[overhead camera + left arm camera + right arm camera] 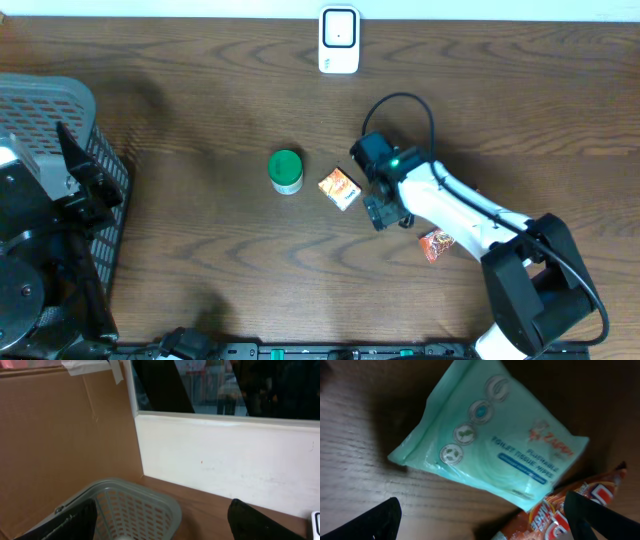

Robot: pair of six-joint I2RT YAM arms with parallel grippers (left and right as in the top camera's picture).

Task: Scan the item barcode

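- Right jaws: wide open and gripping nothing. In the right wrist view they hang over the wipes pack [487, 442], one finger [380, 522] on each side of it.
- Wipes pack: teal and flat on the table, right of the table's middle. It sits under the right arm [450, 205], so the overhead view does not show it. No barcode shows on its upper face.
- Packet [560, 515]: orange-red, just beside the wipes pack with one corner at the pack's edge. I cannot tell whether they touch. In the overhead view it pokes out from under the right arm, toward the near right of the table.
- Scanner [339, 40]: white, upright at the middle of the table's far edge, well apart from the right jaws.
- Jar [286, 170]: green lid, upright near the table's middle.
- Box [340, 187]: small and orange, just right of the jar, between the jar and the right arm's wrist.
- Basket [60, 95]: grey mesh, at the table's left edge.
- Left jaws: open and gripping nothing, up over the basket [150, 495] at the left edge.
- Cardboard [60, 435] and a white wall [225, 455] stand behind the basket in the left wrist view.
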